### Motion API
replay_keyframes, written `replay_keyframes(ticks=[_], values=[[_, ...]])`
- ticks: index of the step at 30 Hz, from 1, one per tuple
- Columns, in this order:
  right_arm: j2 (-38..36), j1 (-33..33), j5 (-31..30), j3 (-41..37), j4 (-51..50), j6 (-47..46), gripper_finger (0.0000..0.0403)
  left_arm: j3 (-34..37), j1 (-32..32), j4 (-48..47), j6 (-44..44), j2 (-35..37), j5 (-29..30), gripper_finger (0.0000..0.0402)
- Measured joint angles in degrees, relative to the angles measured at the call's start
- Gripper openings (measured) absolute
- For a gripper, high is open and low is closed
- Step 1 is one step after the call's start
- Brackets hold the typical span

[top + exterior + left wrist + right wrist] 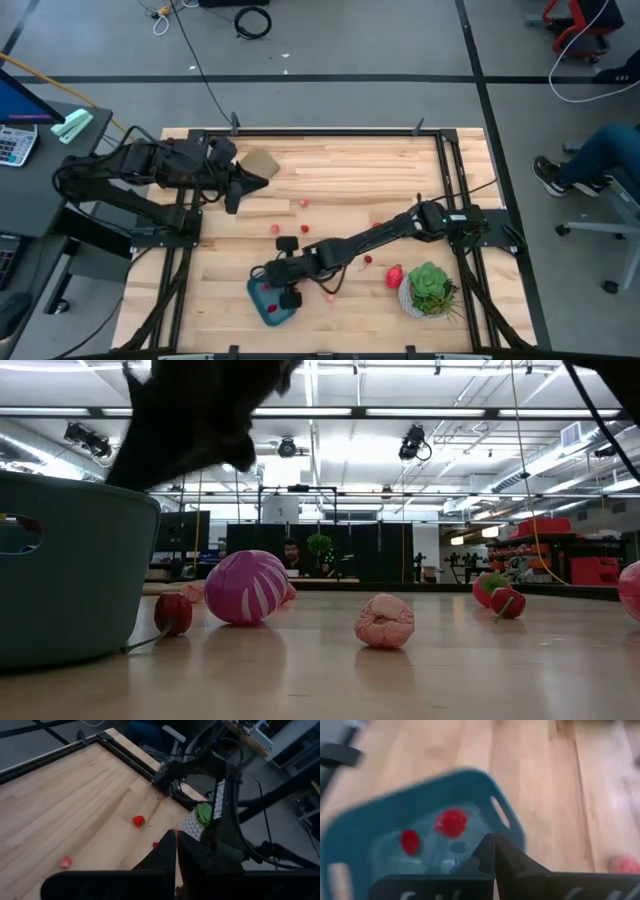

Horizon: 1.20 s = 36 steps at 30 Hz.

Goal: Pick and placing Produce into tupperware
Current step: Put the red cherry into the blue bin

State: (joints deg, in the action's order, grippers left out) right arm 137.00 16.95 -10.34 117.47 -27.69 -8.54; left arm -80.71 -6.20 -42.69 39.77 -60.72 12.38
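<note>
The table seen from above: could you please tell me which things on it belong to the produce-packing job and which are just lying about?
Job:
- teal container, two red pieces already inside
- loose red pieces on the wood
- pink piece
- magenta ball
- right pincer, shut, over the container

Lying about:
- potted green plant
- flat tan piece
- left pincer, shut, waiting

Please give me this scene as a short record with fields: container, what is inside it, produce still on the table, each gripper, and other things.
container: teal tupperware near the table's front edge
inside it: two red pieces, seen in the right wrist view
produce on table: several red pieces, a striped magenta ball, a pale pink piece
right gripper: shut, empty, over the container
left gripper: shut, empty, at the back left above the table
other: potted plant, tan piece
</note>
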Motion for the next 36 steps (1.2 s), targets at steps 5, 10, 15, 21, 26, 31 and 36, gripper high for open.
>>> replay_keyframes(ticks=[5, 10, 15, 21, 26, 31, 36], values=[[0.6, -1.5, 1.1, 0.1, 0.3, -0.9, 0.0001, 0.0, -1.6, -0.2, 0.0, 0.0, 0.0, 0.0018], [1.0, -3.2, 7.3, 0.1, -0.6, -0.9, 0.0002, 0.0, -2.4, -0.4, 0.0, 0.0, 0.0, 0.0024], [0.9, -3.7, 10.9, 0.1, 1.0, -0.9, 0.0015, 0.0, -2.4, -0.7, -0.1, 0.0, 0.0, 0.0018], [0.9, -3.7, 10.9, 0.1, 0.8, -3.8, 0.0057, 0.0, -2.4, -1.6, -0.7, 0.0, 0.0, 0.0012], [0.5, -3.7, 11.4, 0.0, 0.4, -8.7, 0.0098, 0.0, -2.4, -3.5, -0.7, 0.0, 0.0, 0.0018], [-4.8, -3.7, 14.8, 0.0, -5.8, -12.7, 0.0122, 0.0, -2.4, -4.1, -0.6, 0.0, -0.1, 0.0024], [-11.3, -3.1, 14.2, 0.0, -20.2, -11.9, 0.0125, 0.0, -2.4, -4.2, -0.6, 0.0, 0.0, 0.0020]])
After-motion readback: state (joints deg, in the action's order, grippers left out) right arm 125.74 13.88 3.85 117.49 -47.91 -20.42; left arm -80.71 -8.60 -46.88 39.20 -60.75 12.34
